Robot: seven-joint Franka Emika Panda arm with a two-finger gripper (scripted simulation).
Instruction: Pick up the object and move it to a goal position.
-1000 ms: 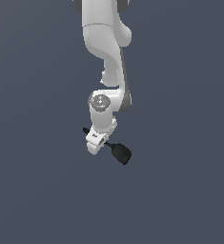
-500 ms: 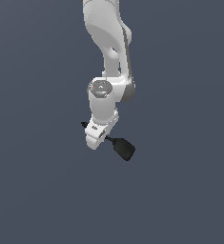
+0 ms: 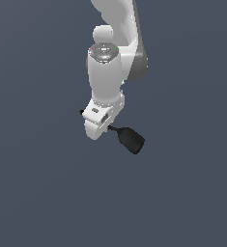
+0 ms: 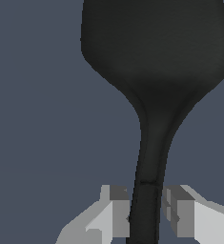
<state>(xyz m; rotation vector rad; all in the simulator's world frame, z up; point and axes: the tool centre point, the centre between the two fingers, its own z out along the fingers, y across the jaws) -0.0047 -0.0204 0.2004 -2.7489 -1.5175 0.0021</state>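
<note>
Backdrop (image 3: pixel 33 193): flat, uniform slate blue-grey filling the whole frame. Even, soft light; no seams or furniture visible.

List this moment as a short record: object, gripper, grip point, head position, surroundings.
object: black spoon, thin handle widening into a rounded head
gripper: white gripper, shut on the spoon
grip point: on the handle, one finger on each side, per the wrist view
head position: sticks out past the gripper toward the exterior view's right
surroundings: plain dark grey-blue background; no goal marker visible
</note>
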